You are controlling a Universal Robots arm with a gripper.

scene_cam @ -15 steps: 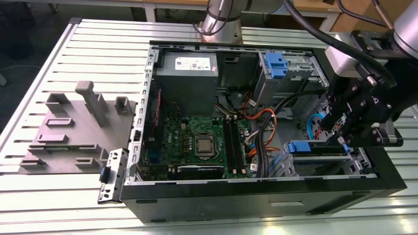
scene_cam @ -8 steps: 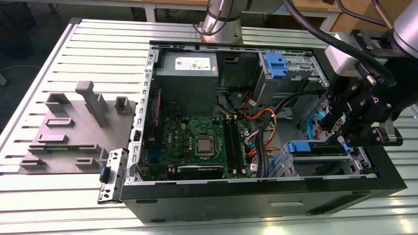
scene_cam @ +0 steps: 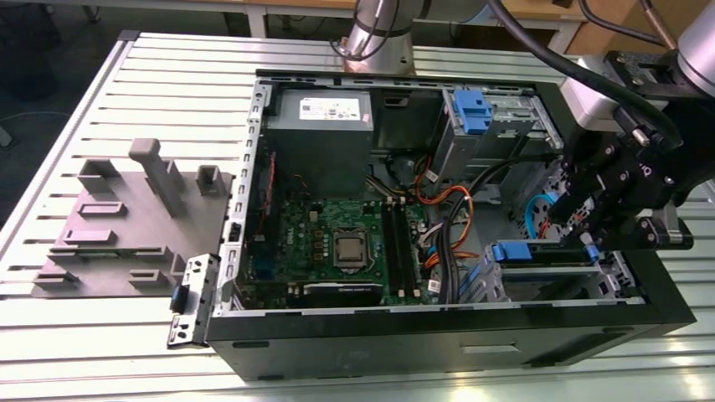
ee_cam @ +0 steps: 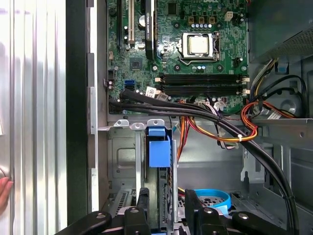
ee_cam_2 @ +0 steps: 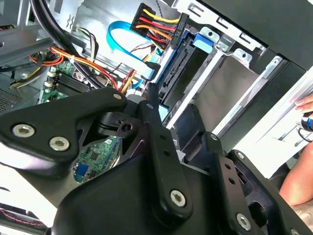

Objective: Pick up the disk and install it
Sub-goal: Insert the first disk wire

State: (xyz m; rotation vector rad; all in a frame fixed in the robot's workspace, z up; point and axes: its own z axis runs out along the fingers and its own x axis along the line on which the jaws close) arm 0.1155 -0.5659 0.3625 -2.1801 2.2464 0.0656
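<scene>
We find the claw (ee_cam: 167,200) down in the corner of the open case (scene_cam: 447,327), over the drive cage (ee_cam: 122,156). In the first wrist view it is spread, one finger (ee_cam: 143,203) on each side of the disk (ee_cam: 165,171), and we see a gap at both. We judge it is not pinching the disk.

The disk stands on edge in the cage slot, just behind the blue tab (ee_cam: 158,149). We cannot tell whether it is fully home.

Here is what worries us:
- **Jamming:** If the disk sits a little tilted in its rails, a push from the claw could wedge it, not slide it.
- **Cables:** The black cables (ee_cam: 195,115) and the orange wires (ee_cam: 244,112) run just beside the cage. A finger or the disk's end could catch them, and a trapped wire would stop the disk short.
- **Cage wall:** With the fingers this wide, one could strike the cage instead of clearing it.
- **Hand:** A person's hand (ee_cam: 4,188) rests at the edge of the table (scene_cam: 112,352), near the case. A sudden swing of the arm could reach it.
</scene>
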